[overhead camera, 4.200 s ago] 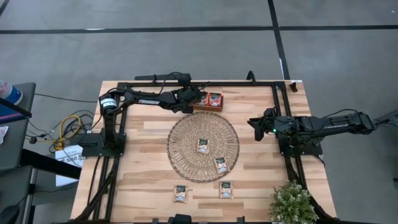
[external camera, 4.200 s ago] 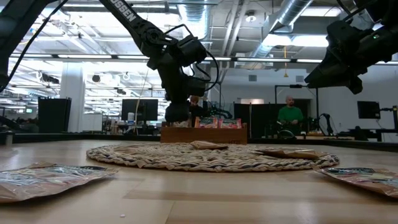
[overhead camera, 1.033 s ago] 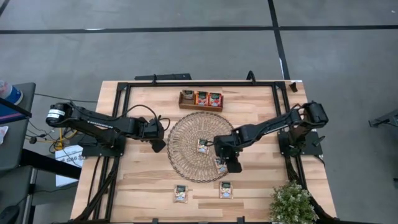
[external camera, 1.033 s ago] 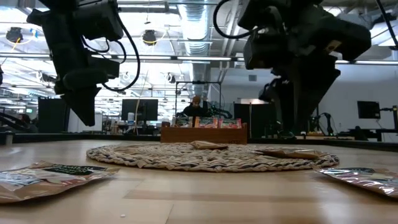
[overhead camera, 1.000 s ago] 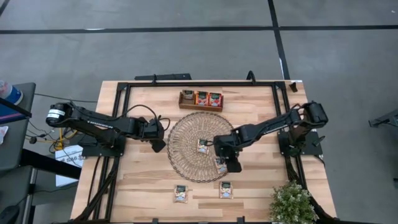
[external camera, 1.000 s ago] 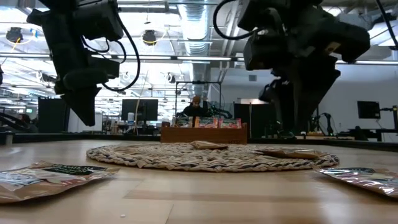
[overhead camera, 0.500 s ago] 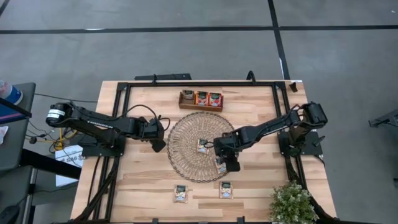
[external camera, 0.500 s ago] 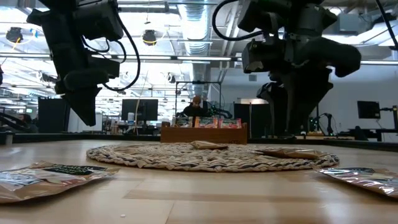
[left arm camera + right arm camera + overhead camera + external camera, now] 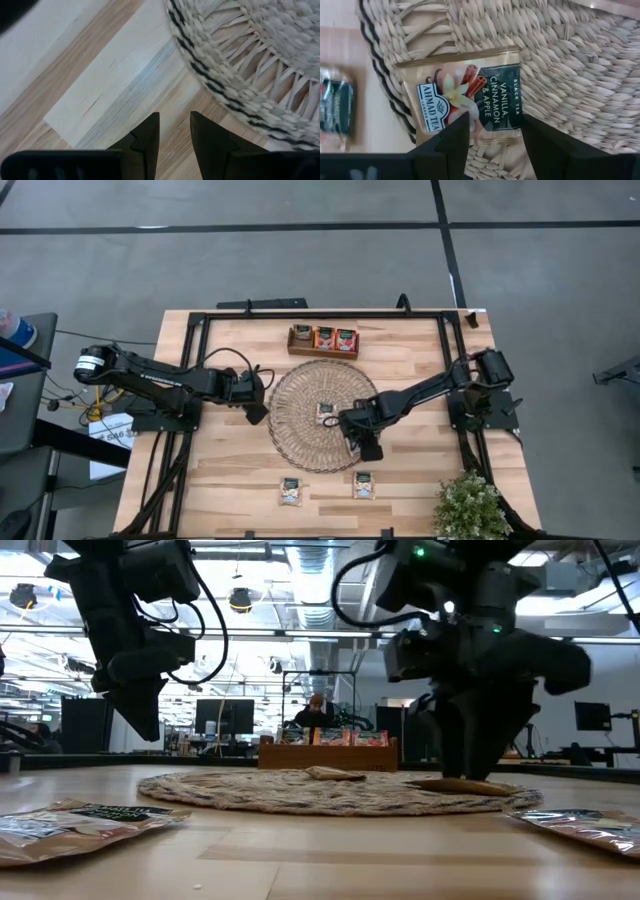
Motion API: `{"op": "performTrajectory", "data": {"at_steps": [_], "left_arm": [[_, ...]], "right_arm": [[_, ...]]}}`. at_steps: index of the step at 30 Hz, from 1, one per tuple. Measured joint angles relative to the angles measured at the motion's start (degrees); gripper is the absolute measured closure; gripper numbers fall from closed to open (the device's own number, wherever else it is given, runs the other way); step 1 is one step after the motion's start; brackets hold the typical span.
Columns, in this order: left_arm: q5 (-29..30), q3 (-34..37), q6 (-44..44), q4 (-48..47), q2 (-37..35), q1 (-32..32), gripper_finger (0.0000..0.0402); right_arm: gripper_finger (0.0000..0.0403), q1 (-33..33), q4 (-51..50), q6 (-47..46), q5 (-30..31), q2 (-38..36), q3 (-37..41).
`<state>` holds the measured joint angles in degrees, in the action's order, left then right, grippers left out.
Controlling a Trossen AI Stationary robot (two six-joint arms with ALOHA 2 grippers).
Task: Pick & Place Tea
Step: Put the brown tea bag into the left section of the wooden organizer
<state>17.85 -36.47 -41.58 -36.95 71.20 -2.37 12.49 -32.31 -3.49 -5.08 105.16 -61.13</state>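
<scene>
The right gripper [image 9: 360,442] is down over the mat [image 9: 300,442], at about five o'clock from the mat's centre. Its fingers [image 9: 455,140] stand part open over a beige sachet [image 9: 465,102] with a dark green end, printed "Vanilla, Cinnamon & Apple". The sachet lies flat on the weave near the mat's dark-edged rim. In the low view the fingertips reach down to the sachet [image 9: 462,785]; I cannot tell whether they touch it, and nothing is pinched.

A second sachet [image 9: 326,413] lies on the mat just beside the gripper, at ten o'clock from it, near the mat's centre. Two more rest on the table [image 9: 230,470] off the mat: one [image 9: 291,491] at seven o'clock from the mat's centre, the other [image 9: 363,484] at five o'clock, just past the rim. The right wrist view shows one of these [image 9: 335,112] beyond the rim, blurred.

The tray [image 9: 323,340] sits at twelve o'clock from the mat, touching or nearly touching its rim, with red-orange packets in its middle and right compartments and a darker one in its left.

The left gripper [image 9: 256,409] hovers over bare wood at nine o'clock from the mat, just outside the rim. Its fingers [image 9: 147,137] are parted by a narrow gap and hold nothing.

A plant [image 9: 470,508] stands at the table's corner, at four o'clock from the mat. A person [image 9: 316,710] shows in the room beyond the tray.
</scene>
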Motion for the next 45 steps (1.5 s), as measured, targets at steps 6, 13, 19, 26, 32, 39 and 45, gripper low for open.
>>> {"op": "performTrajectory", "data": {"at_steps": [6,13,19,26,32,39,45], "left_arm": [[-0.01,0.0,0.16,0.19,-0.01,0.0,0.03],[-0.01,0.0,0.2,0.28,0.0,0.0,0.03],[-0.02,0.0,0.2,0.28,-0.01,0.0,0.03],[-0.02,0.0,0.2,0.31,-0.01,0.0,0.03],[-0.02,0.0,0.2,0.34,-0.01,0.0,0.03],[-0.02,0.0,1.26,1.7,-0.02,0.0,0.03],[-0.02,0.0,1.49,1.95,-0.01,0.02,0.03]], "right_arm": [[0.0234,0.17,-0.5,-0.06,-0.61,1.85,-2.32],[0.0265,0.22,-0.91,-0.55,-0.75,1.88,-2.73],[0.0295,0.22,-1.08,-0.57,-0.79,1.88,-2.73],[0.0324,0.22,-1.16,-1.07,-0.95,1.88,-2.73],[0.0367,0.22,-1.8,-1.09,-0.95,1.88,-2.7],[0.0396,0.22,-2.15,-1.2,-0.66,1.86,-2.7],[0.04,0.24,-5.03,-1.17,0.38,1.44,-2.94]]}}
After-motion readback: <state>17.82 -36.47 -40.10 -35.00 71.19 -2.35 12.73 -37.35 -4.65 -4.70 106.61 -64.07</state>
